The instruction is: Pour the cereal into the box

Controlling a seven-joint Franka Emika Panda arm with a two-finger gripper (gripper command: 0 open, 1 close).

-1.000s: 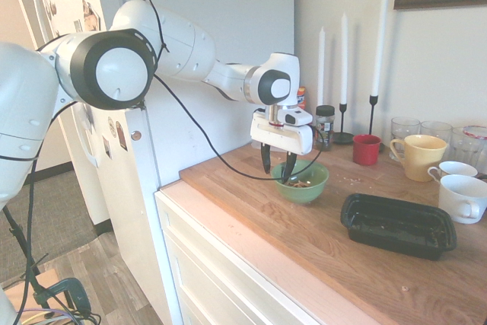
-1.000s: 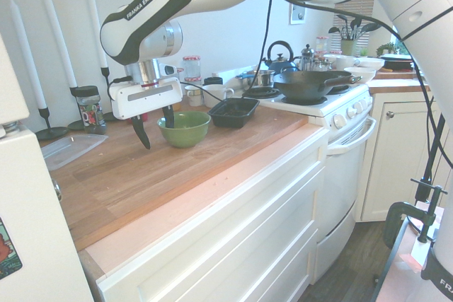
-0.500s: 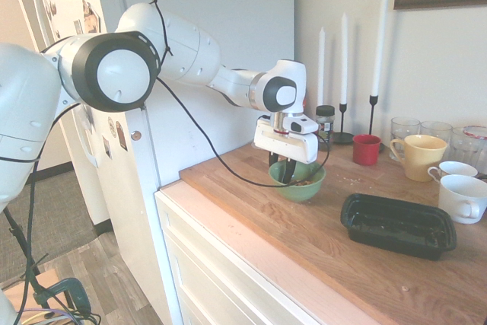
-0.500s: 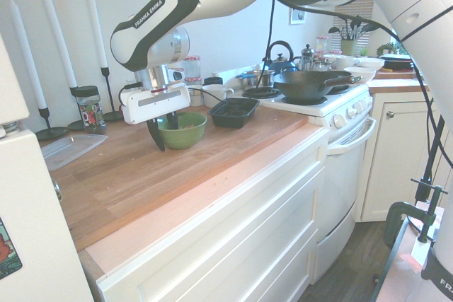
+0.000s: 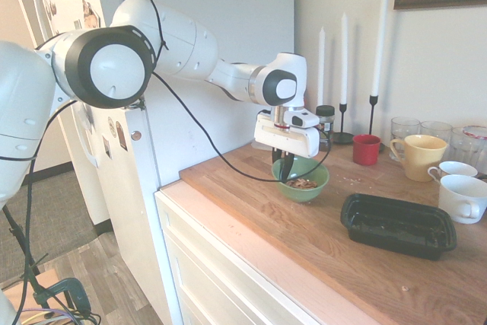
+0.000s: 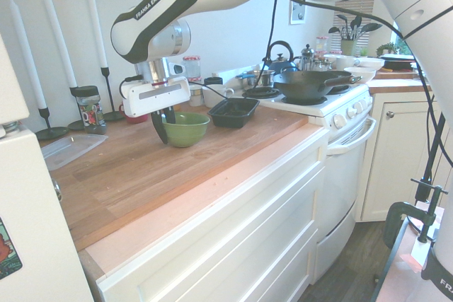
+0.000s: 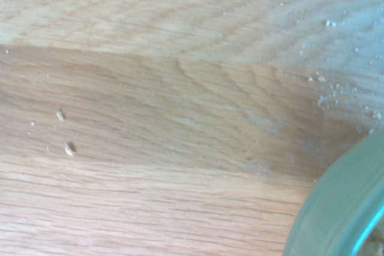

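Observation:
The cereal (image 5: 303, 183) is a small heap of tan flakes inside a round green bowl (image 5: 306, 178) on the wooden counter. My gripper (image 5: 281, 170) points down over the bowl's rim on the side nearest the fridge, shut on that rim with one finger inside and one outside. In the second exterior view the gripper (image 6: 164, 123) pinches the near-left rim of the bowl (image 6: 188, 129). The box (image 5: 397, 224), a shallow black tray, lies on the counter to the right of the bowl, apart from it; the second exterior view has the box (image 6: 233, 112) behind the bowl. The wrist view shows the bowl's rim (image 7: 336, 208) and bare wood.
Three tall white candles (image 5: 344, 43), a spice jar (image 5: 325, 124), a red cup (image 5: 366, 149), a yellow mug (image 5: 417, 156), white cups (image 5: 463, 197) and glasses stand along the wall. A clear lid (image 6: 67, 148) lies near the fridge. A stove with a pan (image 6: 308, 83) is beyond the box.
The gripper moved slightly level at the bowl's rim and its fingers closed from wide apart onto the rim. The bowl and the box stay about where they were.

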